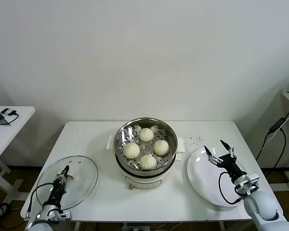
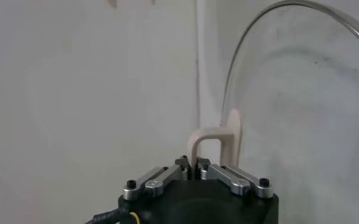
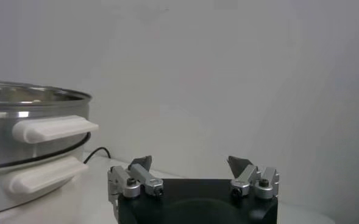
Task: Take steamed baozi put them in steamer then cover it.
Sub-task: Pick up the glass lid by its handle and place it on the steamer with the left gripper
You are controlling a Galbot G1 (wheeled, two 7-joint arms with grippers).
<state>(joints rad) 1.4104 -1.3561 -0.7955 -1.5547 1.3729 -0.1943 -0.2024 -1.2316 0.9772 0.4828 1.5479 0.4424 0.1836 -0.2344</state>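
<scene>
Several cream-white baozi (image 1: 146,134) lie in the shiny steel steamer (image 1: 123,137) at the table's middle, which stands uncovered on its white base. The cover (image 1: 84,178), a clear glass lid, lies flat at the table's front left. My left gripper (image 1: 65,174) is over its centre, shut on the lid's white handle (image 2: 213,143); in the left wrist view the left gripper (image 2: 192,163) pinches the grip bar of that handle. My right gripper (image 1: 220,150) hovers open and holds nothing above the white plate (image 1: 202,178). The right wrist view shows the right gripper (image 3: 191,163) wide apart beside the steamer (image 3: 33,122).
The plate at the front right holds nothing. A small side table (image 1: 5,130) with cables stands to the left. A black cable (image 1: 274,132) hangs at the far right. The lid overhangs the table's front left edge.
</scene>
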